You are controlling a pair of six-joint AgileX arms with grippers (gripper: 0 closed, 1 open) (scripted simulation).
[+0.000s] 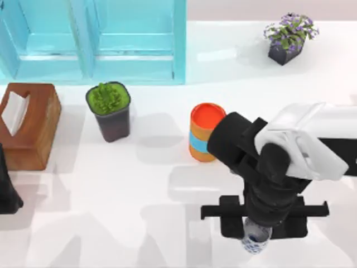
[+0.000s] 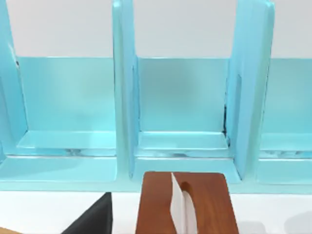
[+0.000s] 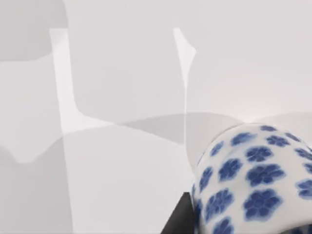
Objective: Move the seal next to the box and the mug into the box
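White tabletop (image 1: 111, 223), evenly lit, with a turquoise shelved box (image 1: 95, 39) standing along the far edge toward the left. On the left side sit a wooden tissue box (image 1: 30, 125) and a dark pot of green plant (image 1: 109, 110); an orange cylinder with a blue band (image 1: 203, 131) stands near the middle, and a flowering plant pot (image 1: 287, 39) occupies the far right corner.

Right arm is at work. The right gripper (image 1: 257, 237) is over the near edge of the table, right of centre, pointing down, with the mug (image 1: 255, 241) directly beneath it. The mug's blue flower pattern (image 3: 253, 180) appears close against the wrist camera, and a dark finger (image 3: 180, 219) lies just beside its wall. Judgement: the mug sits between the fingers, placed for a grasp from above, but whether they pinch it or stand spread around it I cannot tell. Whether the mug rests on the table or hangs clear of it also cannot be told.

Left arm is parked at the table's left edge (image 1: 6, 190), its camera facing the box's compartments (image 2: 180, 97) over the tissue box (image 2: 187, 204). Whether its gripper is spread or closed, I cannot tell.

Carrying the mug to the box means crossing the table past the orange cylinder, a likely collision risk.
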